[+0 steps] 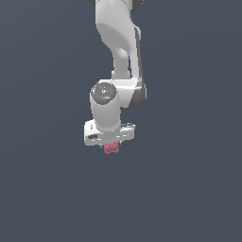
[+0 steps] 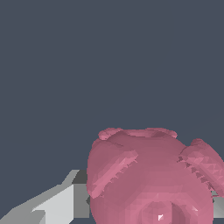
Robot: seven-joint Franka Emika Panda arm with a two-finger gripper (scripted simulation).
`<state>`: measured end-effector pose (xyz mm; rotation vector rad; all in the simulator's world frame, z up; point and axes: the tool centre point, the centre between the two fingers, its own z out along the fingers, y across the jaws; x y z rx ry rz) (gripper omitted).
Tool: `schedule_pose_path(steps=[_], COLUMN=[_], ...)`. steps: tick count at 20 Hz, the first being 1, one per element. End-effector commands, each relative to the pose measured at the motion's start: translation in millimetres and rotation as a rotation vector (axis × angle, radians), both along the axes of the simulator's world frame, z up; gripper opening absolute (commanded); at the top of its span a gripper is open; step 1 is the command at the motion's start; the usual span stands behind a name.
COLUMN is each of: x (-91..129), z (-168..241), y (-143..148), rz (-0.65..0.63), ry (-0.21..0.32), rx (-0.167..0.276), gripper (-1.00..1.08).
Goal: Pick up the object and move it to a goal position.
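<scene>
Item: one pink-red knobbly lump point(image 1: 111, 148), roughly round, bumps and ridged lobes over its surface, much narrower than my white hand. Location: lower centre of the exterior view, directly under my pincer point(image 1: 111, 145), peeping out below the white crossbar of the hand. In the wrist view the same lump point(image 2: 151, 179) fills the lower right of the frame, close against the lens, with one grey-white finger point(image 2: 57, 205) running in from the lower left corner and a sliver of a second at the right edge, so the lump sits between them. Pincer state: closed down narrowly on the lump, as best I can judge, since the fingers flank it on both sides with no gap showing; actual contact faces are hidden behind the lump. Support: no counter edge or shadow is readable against the flat slate-blue ground, so I cannot tell whether the lump rests on anything or hangs clear. Arm: white links descending from the top centre, wrist pointing straight down, which keeps the grip vertical and centred over the small piece. Goal position: no marker visible in either view. Remaining, by my estimate: carry to goal.
</scene>
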<state>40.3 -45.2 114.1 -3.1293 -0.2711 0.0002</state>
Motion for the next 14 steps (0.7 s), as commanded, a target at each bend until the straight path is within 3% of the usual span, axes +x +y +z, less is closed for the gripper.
schedule_pose_path(steps=[1, 14], x=[4.1, 29.0], z=[21.0, 122.5], y=[-21.4, -125.7], rz=[0.000, 0.000], ry=[0.000, 0.000], rx=[0.000, 0.000], gripper=[-1.00, -1.00])
